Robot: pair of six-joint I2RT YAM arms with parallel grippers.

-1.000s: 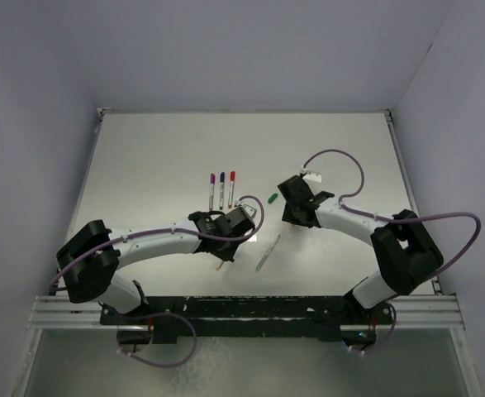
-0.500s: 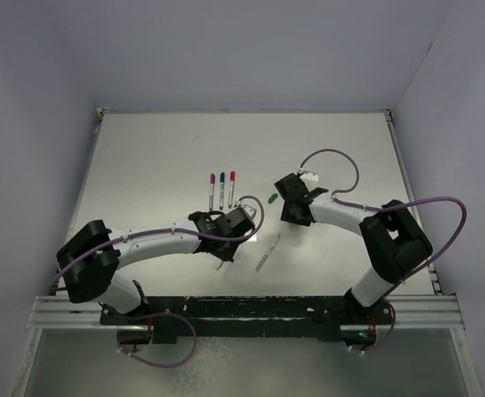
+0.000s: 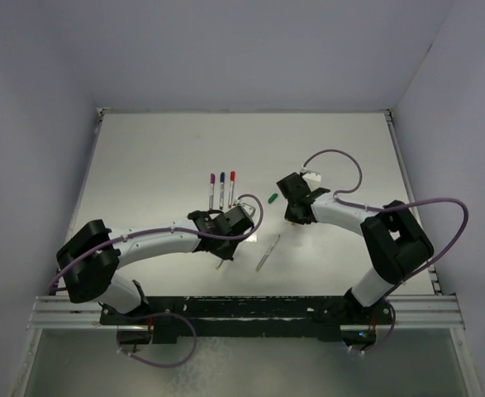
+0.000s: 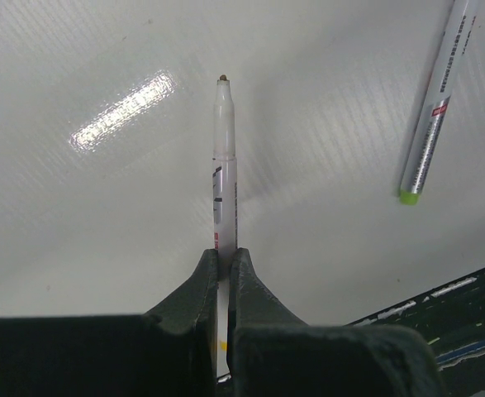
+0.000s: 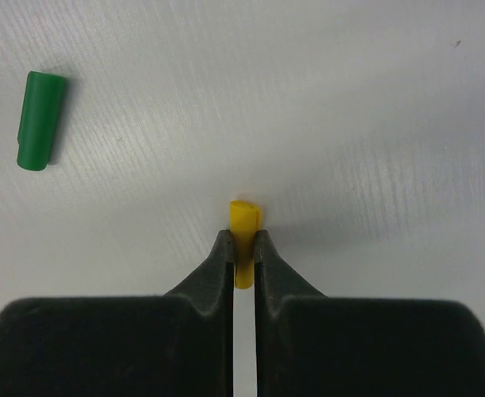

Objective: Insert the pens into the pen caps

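My left gripper (image 4: 226, 252) is shut on a pale pen (image 4: 225, 165) that sticks out ahead of the fingers, its small dark tip bare and just above the table. In the top view this gripper (image 3: 223, 246) is at centre front. My right gripper (image 5: 243, 236) is shut on a yellow cap (image 5: 244, 225) and holds it at the table surface. A green cap (image 5: 39, 120) lies loose to its left, also seen in the top view (image 3: 273, 198). A second uncapped pen with a green end (image 4: 436, 107) lies between the grippers (image 3: 268, 252).
Three capped pens, purple (image 3: 212, 190), blue (image 3: 222, 188) and red (image 3: 231, 188), lie side by side behind my left gripper. The black rail (image 3: 250, 310) with the arm bases runs along the near table edge. Purple cables loop over both arms.
My right arm's elbow has swung inward and its gripper has shifted slightly beside the green cap. My left arm and its pen have not moved.
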